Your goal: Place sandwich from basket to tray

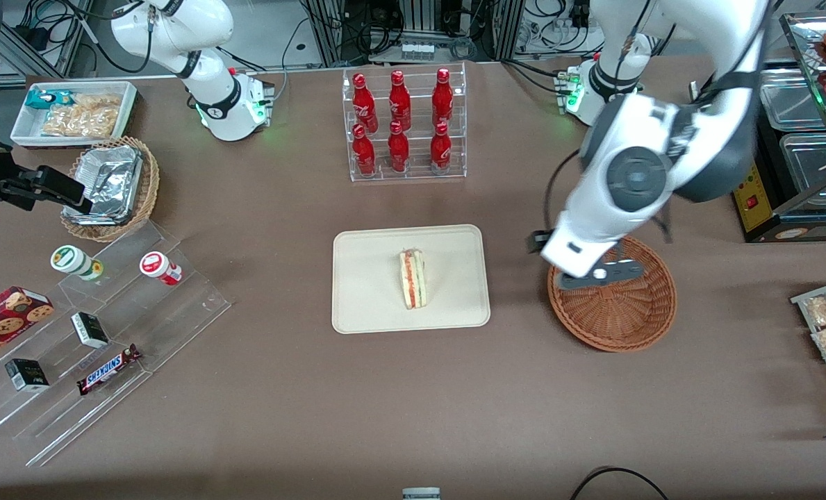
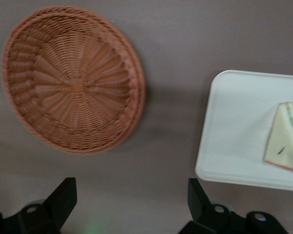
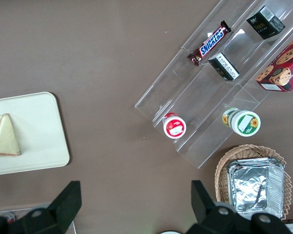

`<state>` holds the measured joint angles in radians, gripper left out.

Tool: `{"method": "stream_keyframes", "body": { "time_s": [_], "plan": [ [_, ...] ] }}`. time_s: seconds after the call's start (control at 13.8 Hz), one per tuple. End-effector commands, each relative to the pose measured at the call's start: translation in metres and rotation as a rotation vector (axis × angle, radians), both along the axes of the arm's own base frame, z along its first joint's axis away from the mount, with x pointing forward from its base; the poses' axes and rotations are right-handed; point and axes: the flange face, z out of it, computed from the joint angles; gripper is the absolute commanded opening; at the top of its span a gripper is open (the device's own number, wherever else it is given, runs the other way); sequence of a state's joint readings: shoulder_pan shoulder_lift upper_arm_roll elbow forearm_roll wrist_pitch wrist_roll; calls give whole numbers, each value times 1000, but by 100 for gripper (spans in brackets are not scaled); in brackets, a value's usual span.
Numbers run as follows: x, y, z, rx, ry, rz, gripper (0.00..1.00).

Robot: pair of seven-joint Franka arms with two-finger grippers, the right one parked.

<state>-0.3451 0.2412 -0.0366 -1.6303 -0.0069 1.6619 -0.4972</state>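
The sandwich (image 1: 412,279) is lying on the tray (image 1: 371,305), roughly at its middle, with its red and green filling edge showing in the front view. The tray is sitting on the brown desk (image 1: 301,410) nearer to the front camera than the clear rack of red bottles (image 1: 404,123). The basket (image 1: 621,319) is resting on the desk beside the tray, toward the working arm's end, and nothing is lying in it. The gripper (image 2: 129,202) is hanging above the desk by the basket, its two dark fingers (image 2: 63,197) spread wide apart and holding nothing; in the front view the arm is covering the part of the basket's rim farther from the camera. In the left wrist view the basket and a corner of the tray with the sandwich are both showing, well apart from the fingers.
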Motion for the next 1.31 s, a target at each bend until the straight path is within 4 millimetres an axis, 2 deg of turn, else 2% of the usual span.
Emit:
{"method": "stream_keyframes", "body": {
  "time_s": [0.0, 0.07, 0.29, 0.36, 0.58, 0.87, 1.24],
  "plan": [
    [-12, 56, 33, -28, 27, -61, 100],
    [-11, 79, 45, -39, 31, -79, 100],
    [-22, 120, 75, -56, 40, -127, 100],
    [-24, 142, 87, -59, 26, -115, 100],
    [-36, 172, 117, -70, 9, -153, 100],
    [-51, 183, 152, -37, -58, -140, 100],
    [-63, 190, 169, -31, -72, -129, 100]
  ]
}}
